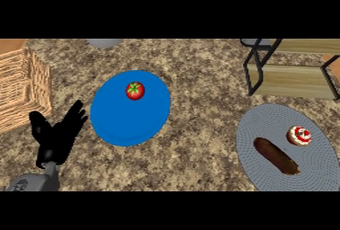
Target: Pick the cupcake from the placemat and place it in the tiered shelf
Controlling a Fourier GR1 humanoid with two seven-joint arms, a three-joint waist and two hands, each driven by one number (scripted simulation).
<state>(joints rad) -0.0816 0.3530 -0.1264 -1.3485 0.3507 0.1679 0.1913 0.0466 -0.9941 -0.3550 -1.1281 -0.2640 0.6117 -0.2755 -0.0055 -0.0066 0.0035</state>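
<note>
The cupcake [299,135], white with red swirls on top, sits on the right part of a round grey placemat [266,123] at the lower right. A brown sausage-shaped pastry [277,156] lies on the same placemat, just left of and below the cupcake. The tiered shelf [292,67], wooden boards in a black metal frame, stands at the upper right beyond the placemat. My left hand [58,134] rests at the lower left, fingers straight and pointing up, far from the cupcake. My right hand does not show.
A blue plate [123,121] holding a red tomato [135,90] lies mid-counter. A woven wicker basket [23,87] stands at the left edge, close to my left hand. A grey rounded object [104,42] peeks in at the top.
</note>
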